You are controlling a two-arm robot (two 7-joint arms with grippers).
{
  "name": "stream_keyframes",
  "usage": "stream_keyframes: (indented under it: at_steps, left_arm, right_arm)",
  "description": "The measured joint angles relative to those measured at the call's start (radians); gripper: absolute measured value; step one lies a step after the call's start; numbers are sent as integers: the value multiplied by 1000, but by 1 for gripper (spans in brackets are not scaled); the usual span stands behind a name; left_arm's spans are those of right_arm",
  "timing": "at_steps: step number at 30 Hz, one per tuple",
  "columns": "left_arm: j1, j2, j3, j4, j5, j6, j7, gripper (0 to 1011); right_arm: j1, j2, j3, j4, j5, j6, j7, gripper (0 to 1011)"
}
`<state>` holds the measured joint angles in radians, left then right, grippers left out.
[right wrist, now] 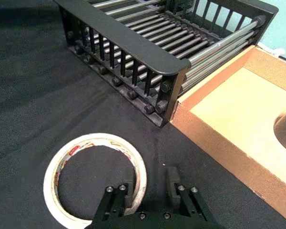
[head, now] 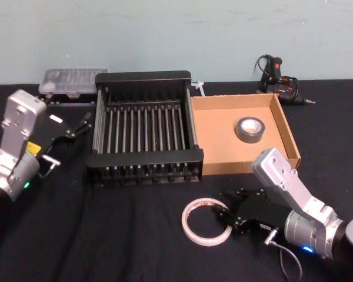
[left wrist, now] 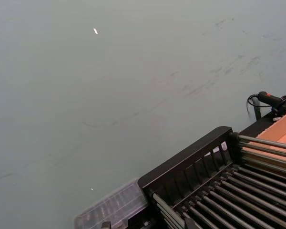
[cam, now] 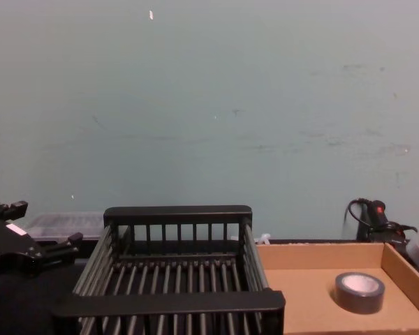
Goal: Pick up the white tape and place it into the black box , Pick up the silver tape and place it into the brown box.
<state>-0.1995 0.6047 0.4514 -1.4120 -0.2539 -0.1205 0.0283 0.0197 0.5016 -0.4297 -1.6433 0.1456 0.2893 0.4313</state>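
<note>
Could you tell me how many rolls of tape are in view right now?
2. The silver tape lies inside the brown box. The white tape lies flat on the black tablecloth before the black box, with the right tool straddling its rim.

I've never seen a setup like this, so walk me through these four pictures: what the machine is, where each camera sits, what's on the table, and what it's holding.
This is a two-armed robot at a black-clothed table. One picture looks down from its head, one looks forward from its chest, and two come from cameras on its wrists.

On the table stand the black box, a slatted crate, and beside it the brown box, a cardboard tray. The silver tape already lies in the tray. The white tape lies flat on the cloth in front of the boxes.

The right gripper is open, its fingers straddling the white tape's rim, not yet closed. The left gripper is open too, holding nothing, left of the crate.
</note>
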Motion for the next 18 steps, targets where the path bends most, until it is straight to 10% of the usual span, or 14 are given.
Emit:
stream_keyframes:
  at_steps: [11,18]
  left_arm:
    - [0,0,0,0,0,0,0,1001]
    - [0,0,0,0,0,0,0,1001]
  right_arm:
    - [0,0,0,0,1,0,0,109]
    - [0,0,0,0,1,0,0,77]
